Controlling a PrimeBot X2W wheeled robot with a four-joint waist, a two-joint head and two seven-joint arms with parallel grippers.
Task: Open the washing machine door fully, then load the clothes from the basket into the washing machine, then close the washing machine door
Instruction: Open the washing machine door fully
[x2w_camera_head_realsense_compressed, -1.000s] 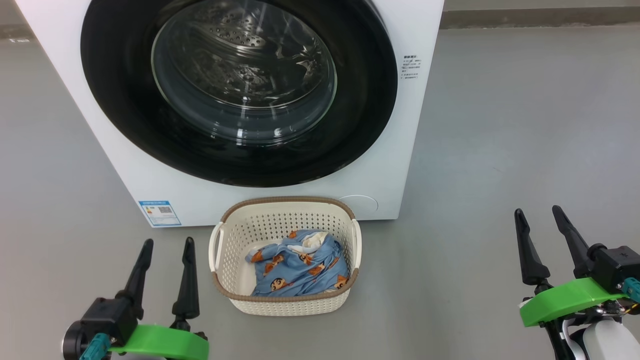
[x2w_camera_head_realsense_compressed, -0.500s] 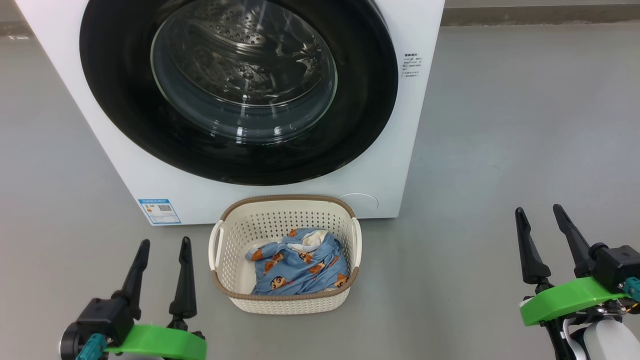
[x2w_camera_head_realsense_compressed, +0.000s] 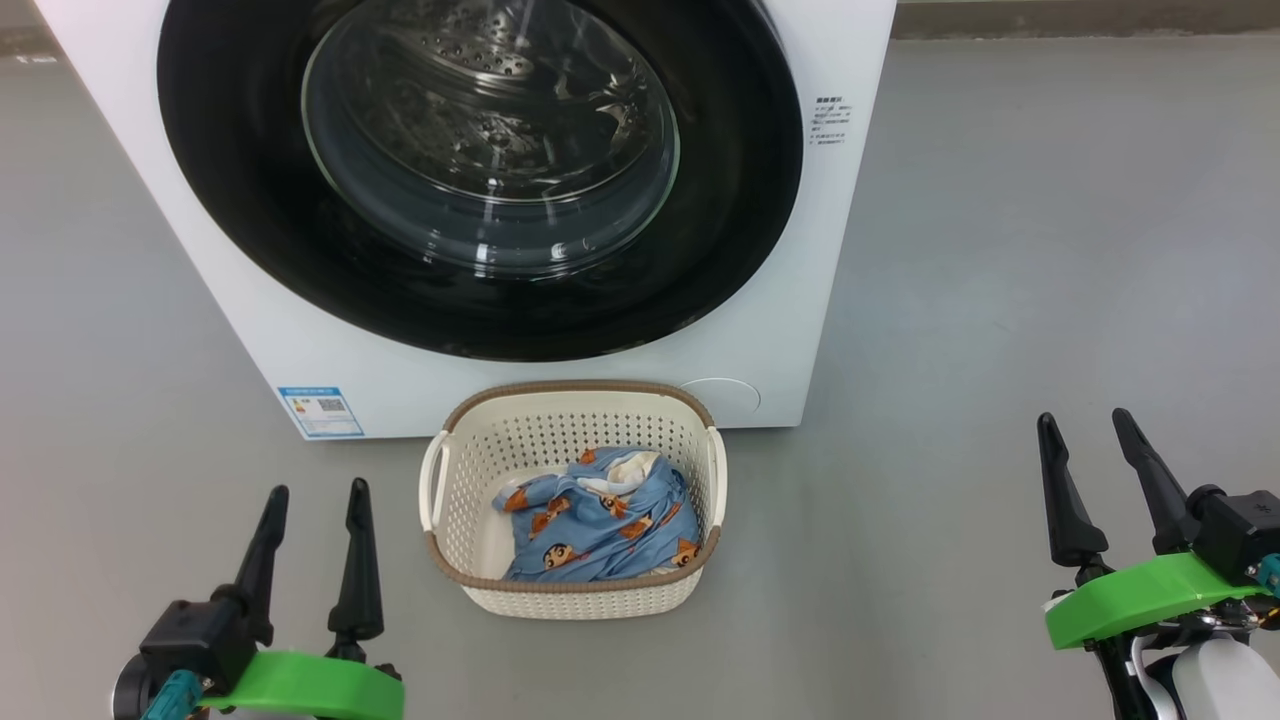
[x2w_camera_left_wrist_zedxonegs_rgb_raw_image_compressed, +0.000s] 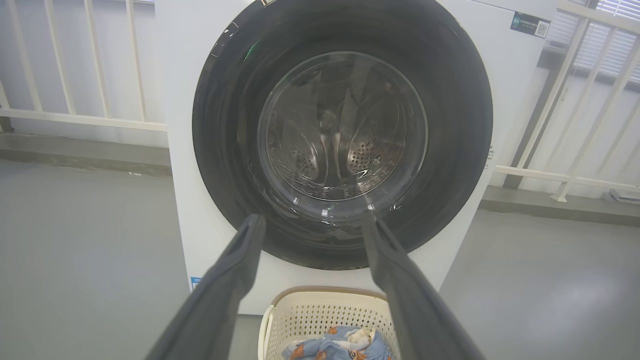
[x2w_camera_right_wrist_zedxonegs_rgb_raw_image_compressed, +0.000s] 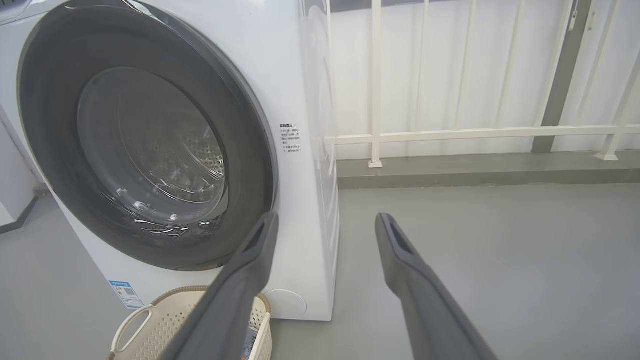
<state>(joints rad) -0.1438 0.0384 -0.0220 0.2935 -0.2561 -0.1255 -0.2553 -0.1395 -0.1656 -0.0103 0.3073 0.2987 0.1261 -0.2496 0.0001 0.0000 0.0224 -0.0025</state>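
We judge nothing done yet: the washing machine door (x2w_camera_head_realsense_compressed: 480, 170) looks shut on the washing machine (x2w_camera_head_realsense_compressed: 845, 260), upper middle of the head view. The clothes (x2w_camera_head_realsense_compressed: 600, 520) lie in the basket (x2w_camera_head_realsense_compressed: 575, 388), lower centre. Left tool (x2w_camera_head_realsense_compressed: 316, 490), lower left, and right tool (x2w_camera_head_realsense_compressed: 1083, 418), lower right, gape wide, empty.

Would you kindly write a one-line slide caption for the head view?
Both open, the left gripper and right gripper flank the basket of clothes before the washing machine, door shut.
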